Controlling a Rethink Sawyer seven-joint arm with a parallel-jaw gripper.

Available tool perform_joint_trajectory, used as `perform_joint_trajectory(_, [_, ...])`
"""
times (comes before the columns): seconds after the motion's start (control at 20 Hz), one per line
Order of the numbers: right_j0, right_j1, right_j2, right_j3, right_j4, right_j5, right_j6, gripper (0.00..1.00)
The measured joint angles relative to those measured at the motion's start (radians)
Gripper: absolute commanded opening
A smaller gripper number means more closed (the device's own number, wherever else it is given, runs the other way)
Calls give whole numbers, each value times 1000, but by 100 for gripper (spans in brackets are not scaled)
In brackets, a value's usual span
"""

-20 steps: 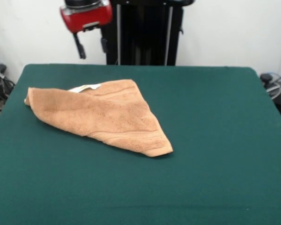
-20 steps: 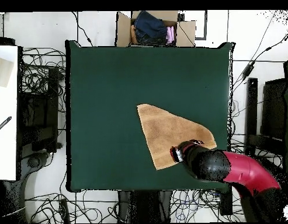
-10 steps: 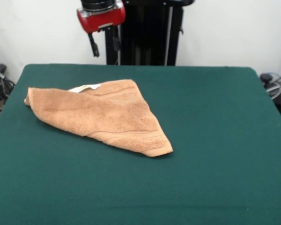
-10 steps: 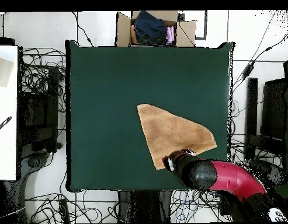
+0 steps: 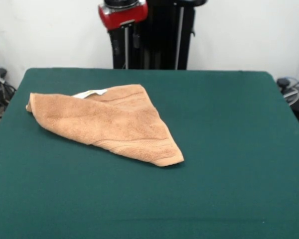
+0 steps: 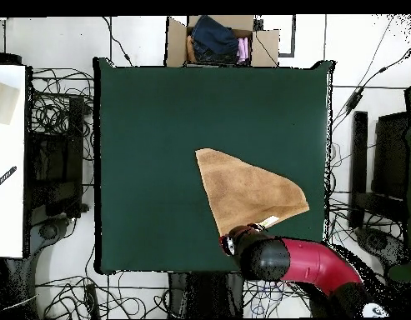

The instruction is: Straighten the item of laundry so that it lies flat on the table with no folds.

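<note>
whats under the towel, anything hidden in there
The towel lies folded into a triangle on the green table, its white label showing at the far edge. Only its top layer shows; whatever lies under the fold is covered.

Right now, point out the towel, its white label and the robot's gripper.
towel (image 5: 107, 124): front view, middle of the folded cloth.
white label (image 5: 91, 93): front view, tag at the towel's far edge.
gripper (image 5: 130, 45): front view, between the dark fingers under the red head.

cardboard box (image 6: 221, 40) — clothes inside | cables (image 6: 54, 112) — floor around
</note>
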State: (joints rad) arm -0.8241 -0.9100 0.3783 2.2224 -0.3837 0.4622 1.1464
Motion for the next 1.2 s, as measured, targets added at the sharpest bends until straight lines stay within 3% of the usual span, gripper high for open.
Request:
perform_joint_trajectory(0.45, [23,-15,-72,92,1,-153,12,100])
perform_joint_trajectory(0.8, [167,13,-223,88,-11,-189,12,100])
perform_joint_trajectory(1.2, [302,71,-375,88,-14,-330,12,100])
